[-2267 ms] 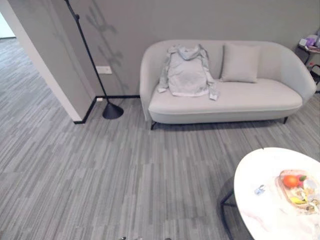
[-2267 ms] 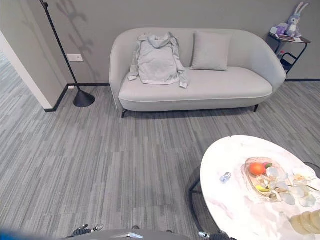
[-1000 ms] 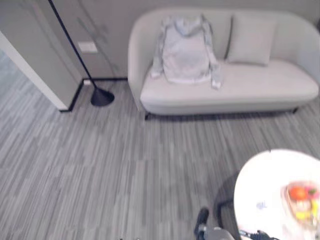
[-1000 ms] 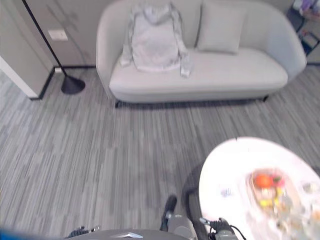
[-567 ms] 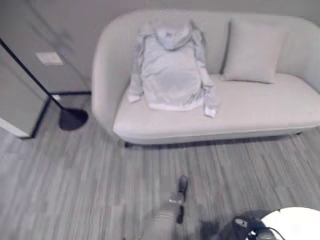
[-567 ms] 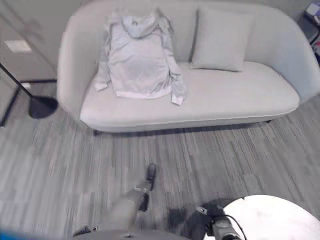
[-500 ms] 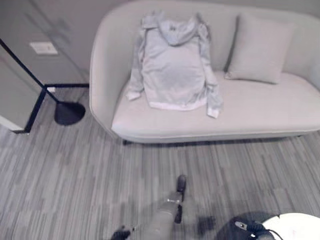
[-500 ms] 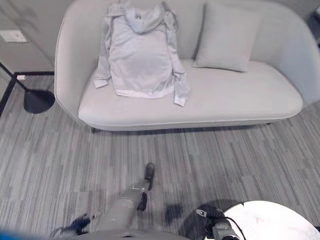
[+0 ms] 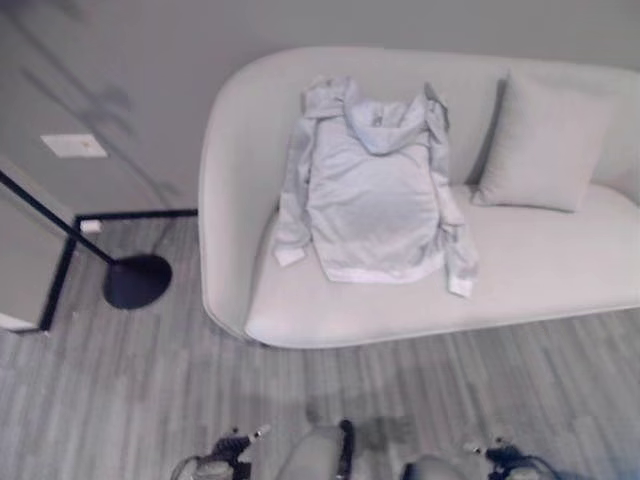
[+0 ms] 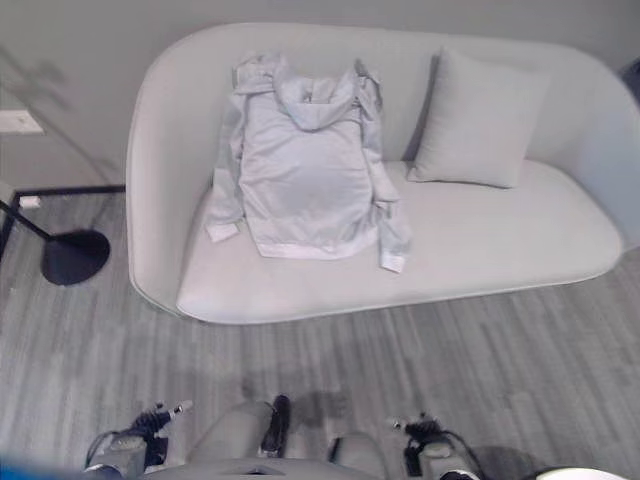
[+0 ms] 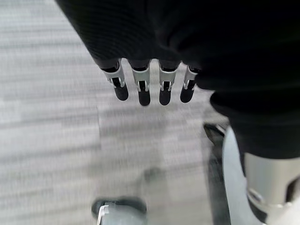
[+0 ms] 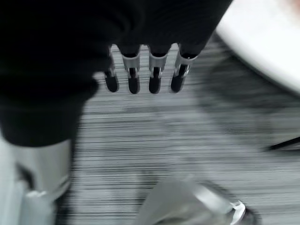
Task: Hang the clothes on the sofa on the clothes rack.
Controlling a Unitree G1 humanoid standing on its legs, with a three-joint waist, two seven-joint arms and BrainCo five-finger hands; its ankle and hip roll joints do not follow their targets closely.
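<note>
Grey striped carpet [image 9: 120,400] runs up to a pale sofa [image 9: 560,270] against a grey wall. Compared with the frames of two seconds ago, your head camera has closed in: the sofa then sat small at twelve o'clock with a white round table at four o'clock; now the sofa spans the picture and only a sliver of that table [image 10: 575,473] shows at five o'clock. Treat this as the camera's own advance; nothing on the sofa has shifted.

The task's thing, a light grey hoodie [image 9: 375,190], lies spread flat at twelve o'clock, hood up against the backrest, hem on the seat, sleeves trailing down each side. A cushion [image 9: 545,145] leans on the backrest at two o'clock, just beside the hoodie's sleeve. The rack's black base [image 9: 135,280] stands on the carpet at nine o'clock, its pole rising out of frame toward ten o'clock.

Your left hand [image 11: 150,84] hangs over the carpet with fingers straight and apart, holding nothing. Your right hand [image 12: 143,75] hangs likewise, fingers extended and empty.

Judgement: you are in the approach step, with the grasp not yet begun. The hoodie is now near enough that raising an arm looks like the next call. The rack stands well to the left, so you should expect a turn once the hoodie is in hand.
</note>
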